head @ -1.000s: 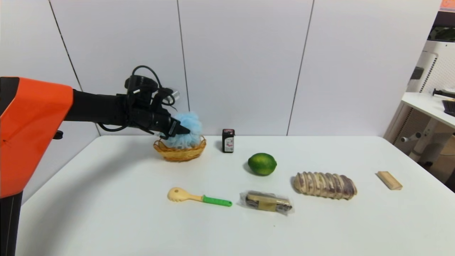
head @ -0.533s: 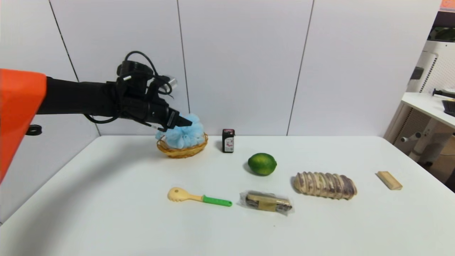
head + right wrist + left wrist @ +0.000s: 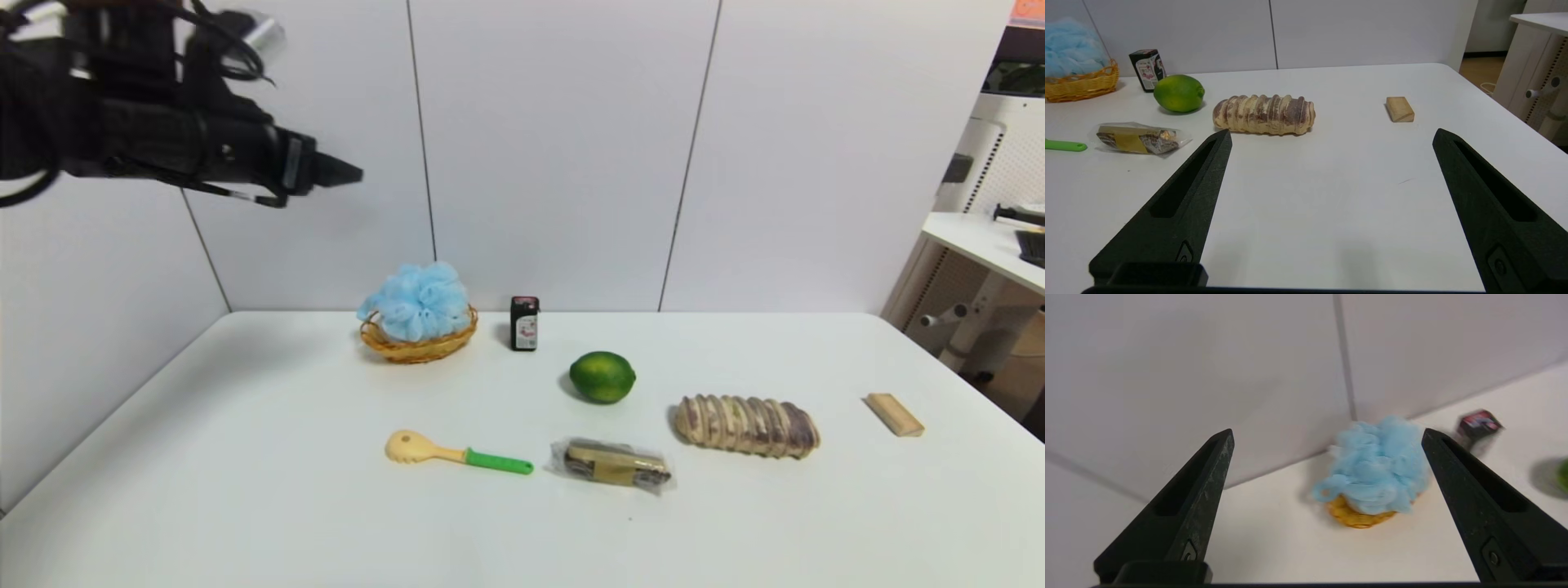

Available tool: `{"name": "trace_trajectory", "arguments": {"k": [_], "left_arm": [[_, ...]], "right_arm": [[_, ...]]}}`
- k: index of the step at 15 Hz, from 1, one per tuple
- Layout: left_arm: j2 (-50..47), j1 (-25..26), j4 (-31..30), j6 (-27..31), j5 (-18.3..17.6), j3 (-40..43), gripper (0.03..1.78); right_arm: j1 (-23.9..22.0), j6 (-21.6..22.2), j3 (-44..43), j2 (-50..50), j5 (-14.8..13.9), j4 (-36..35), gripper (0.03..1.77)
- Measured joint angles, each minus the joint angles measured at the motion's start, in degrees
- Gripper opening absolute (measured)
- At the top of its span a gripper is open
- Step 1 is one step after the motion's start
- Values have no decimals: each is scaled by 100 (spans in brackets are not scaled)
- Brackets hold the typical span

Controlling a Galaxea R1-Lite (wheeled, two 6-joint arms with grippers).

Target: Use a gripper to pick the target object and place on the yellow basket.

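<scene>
The light-blue bath puff [image 3: 418,300] sits in the yellow wicker basket [image 3: 418,347] at the table's far left; both also show in the left wrist view, puff [image 3: 1378,463] over basket [image 3: 1359,517], and at the edge of the right wrist view, puff [image 3: 1069,47] and basket [image 3: 1084,86]. My left gripper [image 3: 347,172] hangs high above and to the left of the basket, well clear of it, open and empty [image 3: 1327,435]. My right gripper [image 3: 1331,136] is open over bare table near the front, out of the head view.
On the white table [image 3: 245,457] lie a small dark box [image 3: 524,322], a green lime [image 3: 602,376], a striped bread roll [image 3: 745,425], a wrapped snack [image 3: 612,465], a green-handled spoon [image 3: 457,455] and a wooden block [image 3: 895,414]. A wall stands just behind the basket.
My left gripper let go of the puff, which now rests in the basket, and rose up and back to the left, far from it.
</scene>
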Motion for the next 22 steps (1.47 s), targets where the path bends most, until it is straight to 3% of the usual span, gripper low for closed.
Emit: {"name": "trace_trajectory", "arguments": {"k": [2, 4, 8, 16, 20, 22], "left_arm": [[-678, 293, -4, -12, 451, 156, 167], [-1357, 538, -6, -87, 578, 686, 167], [-2927, 722, -11, -290, 633, 2847, 168], [-6999, 612, 190, -391, 644, 6912, 169], [-8187, 686, -395, -430, 641, 8580, 169], [-8638, 746, -699, -428, 613, 9021, 169]], "right_arm": [[0, -2, 0, 0, 0, -2, 170], [0, -2, 0, 0, 0, 0, 170], [0, 0, 0, 0, 0, 0, 170], [0, 0, 0, 0, 0, 0, 170], [0, -2, 0, 0, 0, -2, 170], [0, 0, 0, 0, 0, 0, 170]]}}
